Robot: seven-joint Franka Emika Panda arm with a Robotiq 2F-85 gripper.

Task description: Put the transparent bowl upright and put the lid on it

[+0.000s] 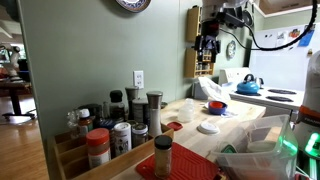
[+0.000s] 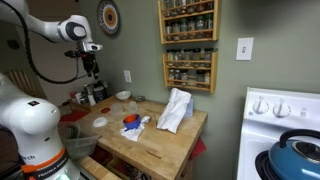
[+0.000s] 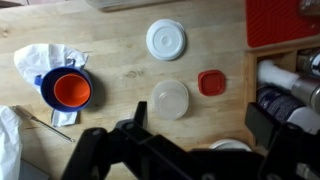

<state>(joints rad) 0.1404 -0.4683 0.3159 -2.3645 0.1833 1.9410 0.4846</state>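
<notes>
In the wrist view the transparent bowl (image 3: 170, 99) lies on the wooden table (image 3: 110, 40) near the middle. I cannot tell which way up it is. The white lid (image 3: 166, 39) lies flat, apart from the bowl, and also shows in both exterior views (image 1: 208, 128) (image 2: 100, 122). My gripper (image 3: 198, 125) is open and empty. It hangs high above the table (image 1: 207, 45) (image 2: 92, 70), its fingers slightly below and to either side of the bowl in the wrist view.
A blue bowl with an orange inside (image 3: 67, 88) sits on a white cloth (image 3: 38, 58). A small red lid (image 3: 210, 83) lies beside the transparent bowl. Spice jars (image 1: 120, 125) and a red mat (image 3: 280, 22) line one table end. A blue kettle (image 1: 248, 85) stands on the stove.
</notes>
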